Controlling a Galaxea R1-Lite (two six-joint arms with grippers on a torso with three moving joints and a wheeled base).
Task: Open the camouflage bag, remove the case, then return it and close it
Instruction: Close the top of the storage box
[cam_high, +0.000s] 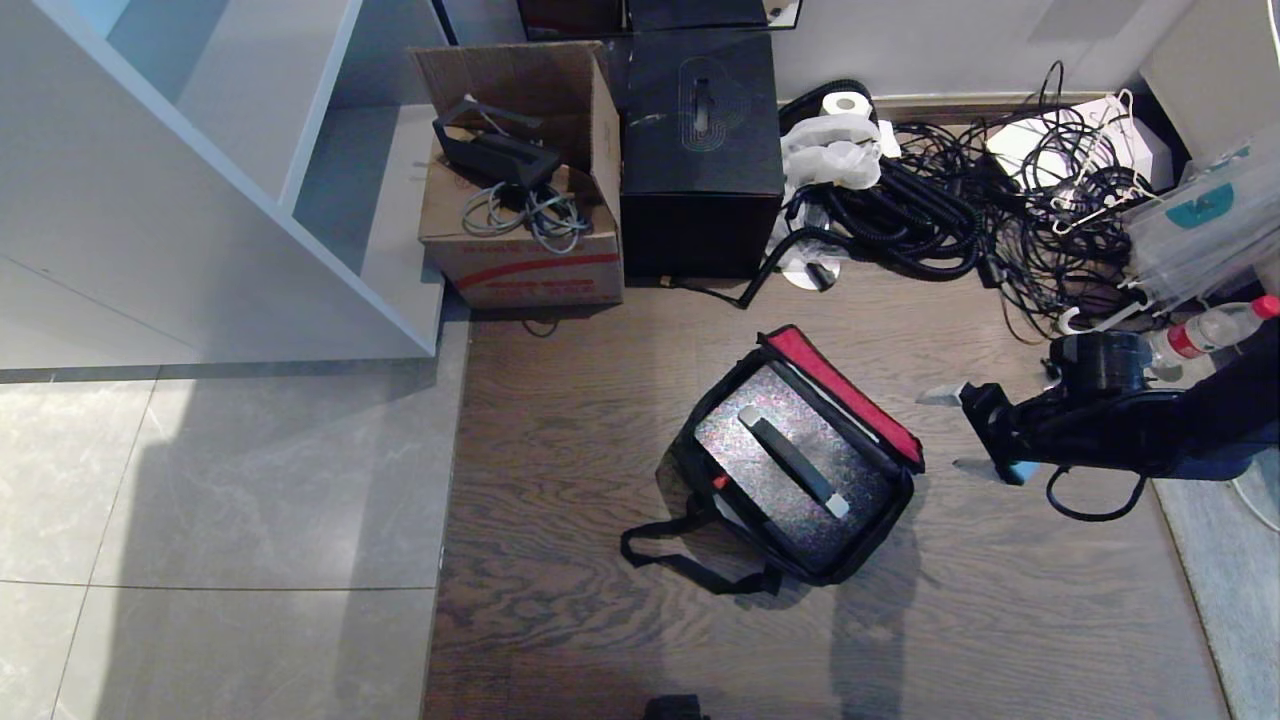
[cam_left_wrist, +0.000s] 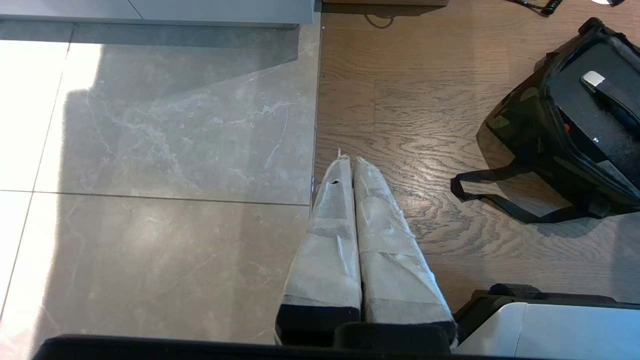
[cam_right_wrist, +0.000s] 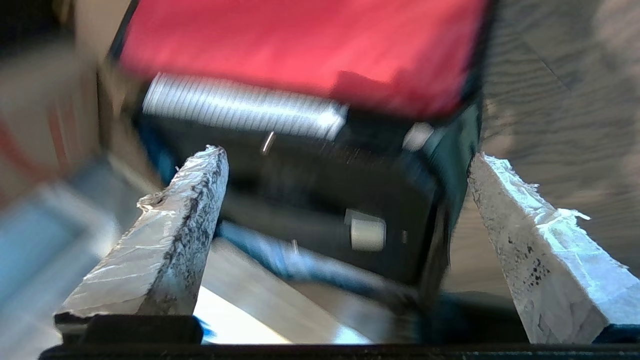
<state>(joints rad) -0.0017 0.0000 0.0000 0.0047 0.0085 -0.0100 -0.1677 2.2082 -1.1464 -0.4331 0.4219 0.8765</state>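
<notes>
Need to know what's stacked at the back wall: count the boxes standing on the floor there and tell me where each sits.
2. The cardboard carton stands beside the white shelf unit, holding cables. The black box stands directly to its right, touching it. More may be hidden beyond the top edge of the head view.

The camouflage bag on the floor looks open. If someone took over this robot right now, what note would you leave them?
Right claw: open, empty, beside the camouflage bag.
Left claw: shut, parked away from the bag.
Bag: on the wood floor, red-lined lid flipped up, the case inside with its handle up.
Done: bag opened.
Left: whether the case has been out yet cannot be told; the bag needs closing.
</notes>
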